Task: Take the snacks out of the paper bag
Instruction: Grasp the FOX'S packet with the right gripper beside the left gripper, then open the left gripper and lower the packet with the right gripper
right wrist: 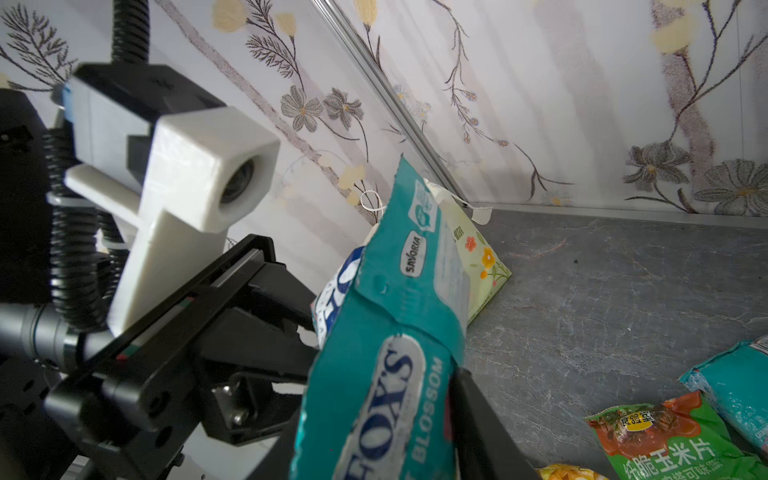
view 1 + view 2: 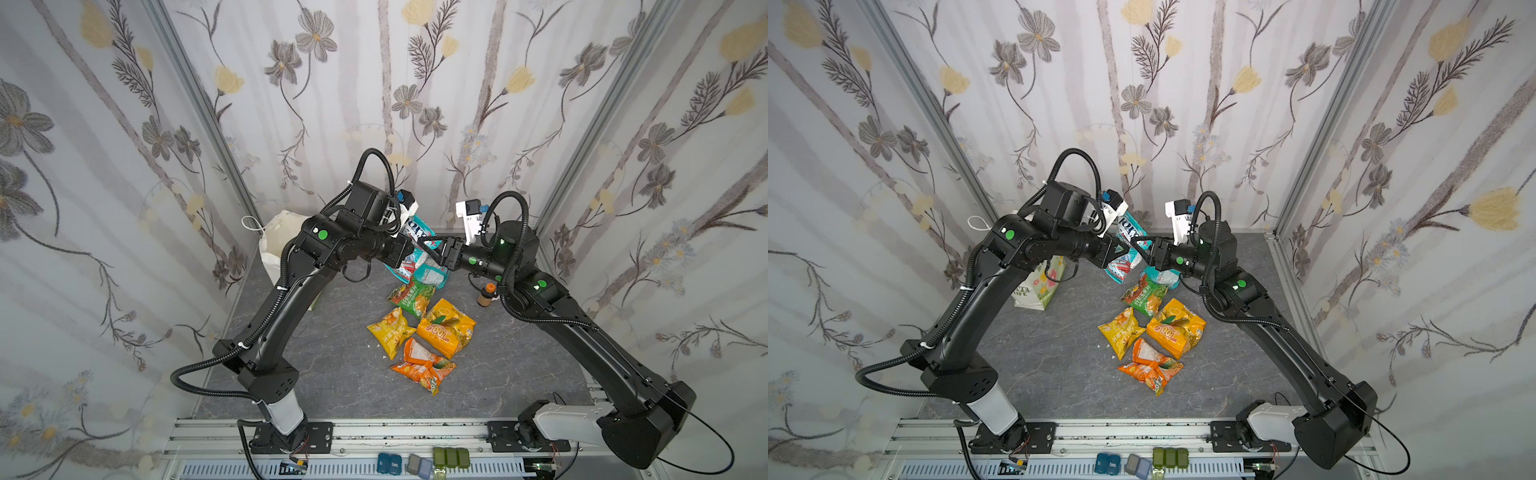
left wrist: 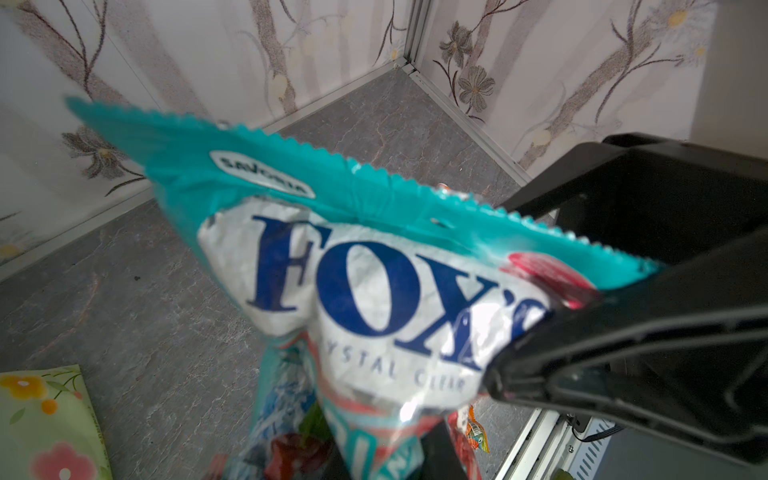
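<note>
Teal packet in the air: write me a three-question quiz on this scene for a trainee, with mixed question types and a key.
1. True or false: the green packet lies on the table, outside the paper bag.
2. What holds the teal packet clear of the table? A. the left fingers B. the paper bag C. nothing, it lies flat
3. How many packets lie on the table?

Key: 1 true; 2 A; 3 five.
</note>
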`<state>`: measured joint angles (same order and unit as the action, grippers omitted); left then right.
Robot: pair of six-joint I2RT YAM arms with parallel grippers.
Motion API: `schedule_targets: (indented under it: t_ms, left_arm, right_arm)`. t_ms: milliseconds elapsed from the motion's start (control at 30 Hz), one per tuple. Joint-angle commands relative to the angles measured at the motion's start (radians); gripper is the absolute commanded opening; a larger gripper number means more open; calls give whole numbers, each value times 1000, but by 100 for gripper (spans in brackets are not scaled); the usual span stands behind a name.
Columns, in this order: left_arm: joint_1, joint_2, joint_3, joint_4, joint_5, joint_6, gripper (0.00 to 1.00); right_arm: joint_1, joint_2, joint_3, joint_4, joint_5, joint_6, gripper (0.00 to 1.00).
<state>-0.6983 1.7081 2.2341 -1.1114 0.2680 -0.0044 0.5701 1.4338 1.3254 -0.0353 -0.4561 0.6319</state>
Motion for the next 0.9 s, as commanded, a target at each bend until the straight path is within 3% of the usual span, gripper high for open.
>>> schedule_targets:
  t_ms: [0, 133, 333, 400, 600, 733, 867]
  left_arm:
    - [-4, -7, -4, 66, 32, -15, 0]
    - [-4, -15, -7, 76, 30, -15, 11]
    - [-4, -91, -82, 162, -1, 4, 49]
    - [-5, -152, -164, 233, -16, 33, 61]
    - [-4, -396, -510, 495, -27, 166, 85]
    - [-4, -544, -703, 623, -53, 230, 96]
    - [-4, -639, -856, 684, -52, 261, 100]
  right_arm:
    - [-3, -6, 0, 74, -11, 18, 31]
    - [-8, -20, -1, 76, -13, 26, 18]
    - [-27, -74, -16, 70, -2, 40, 6]
    - [-52, -107, -33, 36, 22, 46, 4]
    - [-157, -272, -163, -72, 49, 57, 3]
    - [-246, -393, -286, -117, 81, 74, 4]
    - [-330, -452, -396, -141, 106, 75, 4]
